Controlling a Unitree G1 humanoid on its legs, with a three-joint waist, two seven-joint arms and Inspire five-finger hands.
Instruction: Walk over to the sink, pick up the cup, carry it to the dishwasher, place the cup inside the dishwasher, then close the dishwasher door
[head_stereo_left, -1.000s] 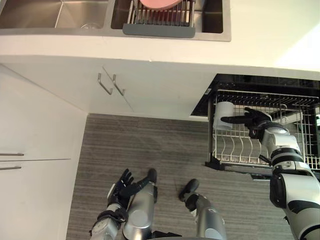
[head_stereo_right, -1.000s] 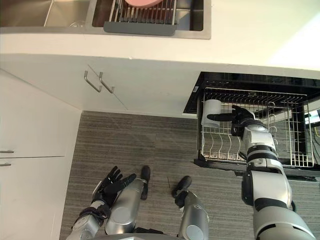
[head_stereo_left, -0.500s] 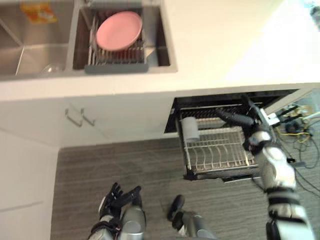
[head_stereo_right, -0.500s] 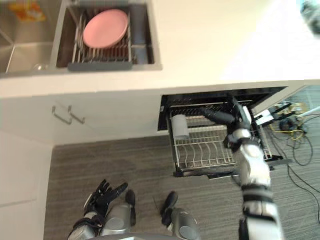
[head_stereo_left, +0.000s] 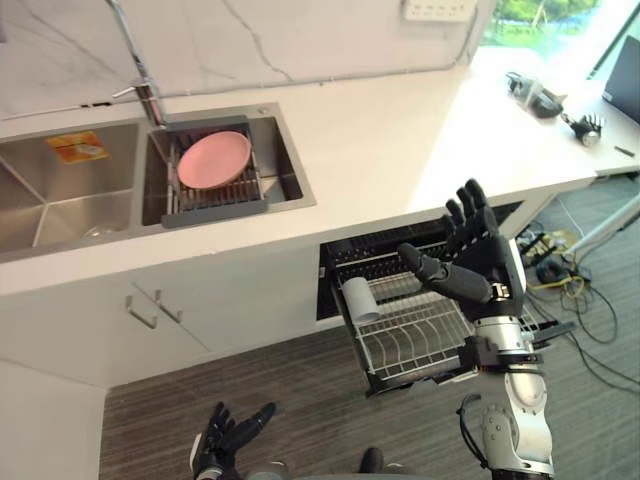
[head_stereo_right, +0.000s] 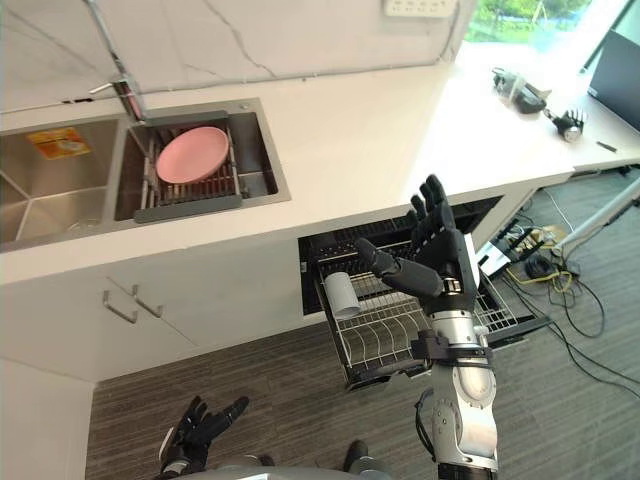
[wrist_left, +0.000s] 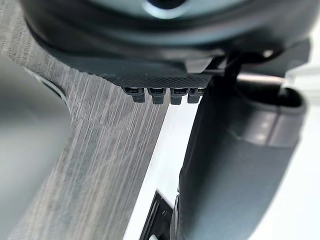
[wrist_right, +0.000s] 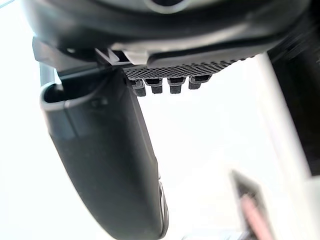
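The white cup (head_stereo_left: 359, 298) lies on its side at the left end of the pulled-out wire rack (head_stereo_left: 420, 335) of the open dishwasher (head_stereo_right: 330, 245), under the white counter. My right hand (head_stereo_left: 472, 262) is raised in front of the counter edge, above the rack and to the right of the cup, open with fingers spread and nothing in it. Its thumb (wrist_right: 107, 160) stands straight in the right wrist view. My left hand (head_stereo_left: 225, 440) hangs low over the grey floor, open and empty, and its thumb (wrist_left: 235, 160) is straight in the left wrist view.
A double sink (head_stereo_left: 60, 190) sits at the left of the counter, with a pink plate (head_stereo_left: 213, 160) on a drainer in its right basin. White cabinets (head_stereo_left: 150, 310) with two handles stand below it. Cables and a power strip (head_stereo_left: 555, 265) lie on the floor to the right.
The camera has tilted up, so the counter, tap and wall now show. My right hand has risen from the rack by the cup to above the counter edge.
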